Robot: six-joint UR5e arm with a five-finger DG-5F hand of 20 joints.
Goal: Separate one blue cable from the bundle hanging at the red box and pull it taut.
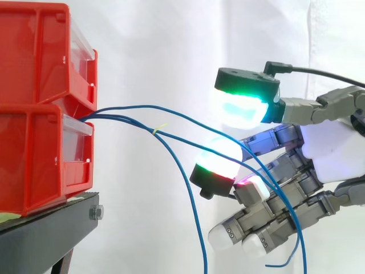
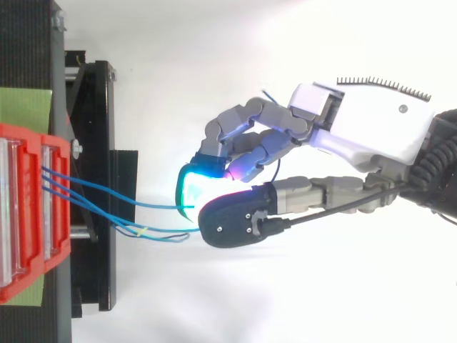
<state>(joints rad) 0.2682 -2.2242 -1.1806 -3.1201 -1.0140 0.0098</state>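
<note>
1. A grey-and-white jointed hand (image 1: 336, 154) reaches in from 3 o'clock; its fingers (image 1: 242, 105) are curled round the bundle of thin blue cables (image 1: 108, 116), and the glowing pads appear to clasp the uppermost blue strand (image 1: 188, 115); separation looks under way, but the pull is not yet made, since every strand sags.
2. The bundle leaves the stacked red plastic boxes (image 1: 34, 160) at 9 o'clock, above a black metal stand (image 1: 51, 228); it arcs toward the hand, and loose ends drop toward 6 o'clock.
3. The next move likely calls for a firm pinch on that strand alone, then a draw toward 3 o'clock; a second strand across the lower pad could come along.
4. The cables look smooth and springy, joined by a small yellow tie (image 1: 160, 130); the boxes are glossy and hard; the pads are thick and rounded.
</note>
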